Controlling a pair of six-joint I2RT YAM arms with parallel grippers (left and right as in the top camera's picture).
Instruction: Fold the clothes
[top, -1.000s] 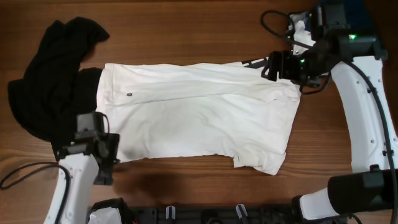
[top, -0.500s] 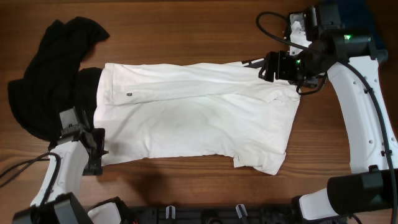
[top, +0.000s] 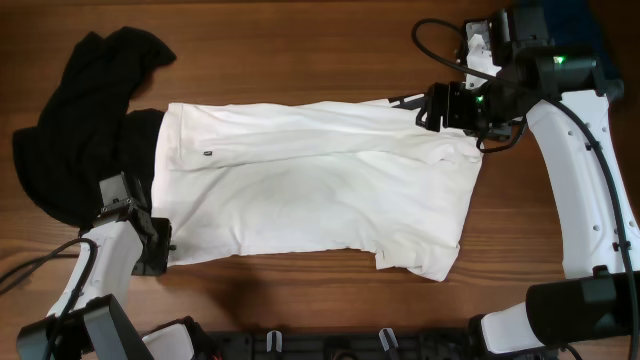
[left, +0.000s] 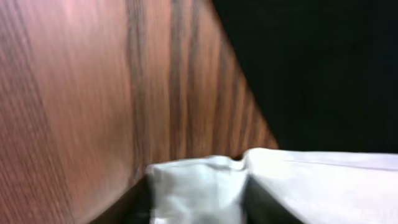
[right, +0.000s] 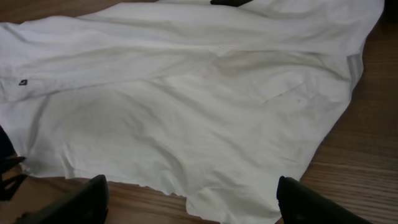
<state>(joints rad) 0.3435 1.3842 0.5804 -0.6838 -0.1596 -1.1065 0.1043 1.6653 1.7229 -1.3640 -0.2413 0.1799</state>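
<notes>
A large white garment (top: 320, 190) lies spread flat across the wooden table, with a sliver of black lettering (top: 405, 100) showing at its far edge. A plain black garment (top: 80, 130) is bunched at the left, partly under the white one. My left gripper (top: 155, 245) sits at the white garment's near-left corner. In the left wrist view that corner (left: 199, 180) is bunched between the two dark jaws, which are closing on it. My right gripper (top: 430, 108) hovers over the garment's far-right corner, open, its fingertips (right: 99, 199) wide apart above the cloth (right: 186, 106).
Bare wood (top: 300, 40) runs along the far side of the table. A blue object (top: 590, 30) and a black cable (top: 440, 35) lie at the far right behind the right arm. A black rail (top: 330, 345) lines the near edge.
My left gripper has swung down and left to the white garment's near-left corner and is closing on it. The right gripper shifted slightly left, then held still, staying open.
</notes>
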